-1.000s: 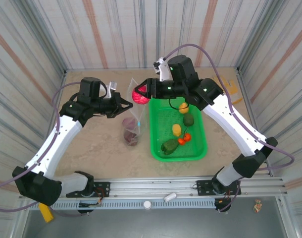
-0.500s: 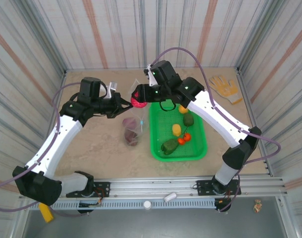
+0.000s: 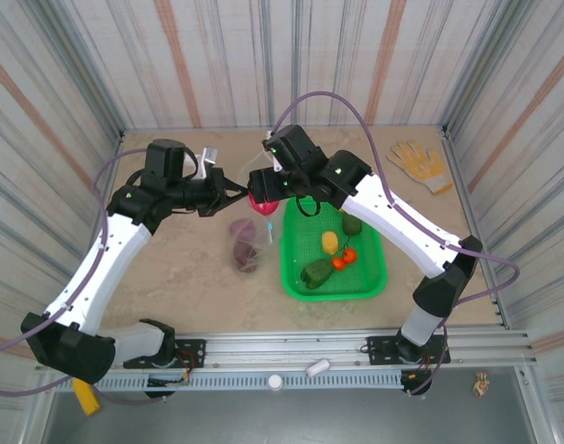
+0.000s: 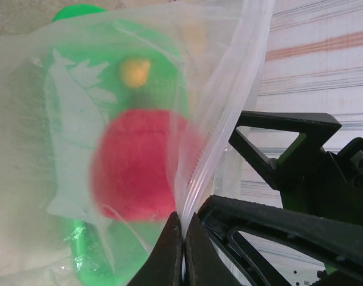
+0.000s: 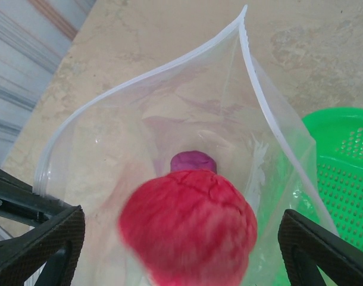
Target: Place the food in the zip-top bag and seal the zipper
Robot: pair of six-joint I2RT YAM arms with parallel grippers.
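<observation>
Two arms meet at a bag mouth beside the green basket

Left gripper (image 3: pixel 234 192) is pinched closed on the rim of the zip-top bag (image 3: pixel 248 231), which hangs open just off the left wall of the green basket (image 3: pixel 367 273). The left wrist view shows its fingertips (image 4: pixel 169 250) pressed together on the plastic next to the zipper (image 4: pixel 196 173). Right gripper (image 3: pixel 261 197) hovers over the bag mouth by the basket's far left corner, jaws spread. A blurred red fruit (image 5: pixel 190 229) sits between them with a gap on either side. Purple pieces (image 3: pixel 245 245) lie inside the bag, while yellow, dark green and orange pieces (image 3: pixel 330 242) lie in the basket.

The table (image 3: pixel 171 277) is a pale beige, stone-look surface. A yellow glove (image 3: pixel 416 162) lies on it beyond the basket's far right corner. Corrugated walls (image 3: pixel 217 65) — pale, with rust-coloured stripes — close in the table on three sides.
</observation>
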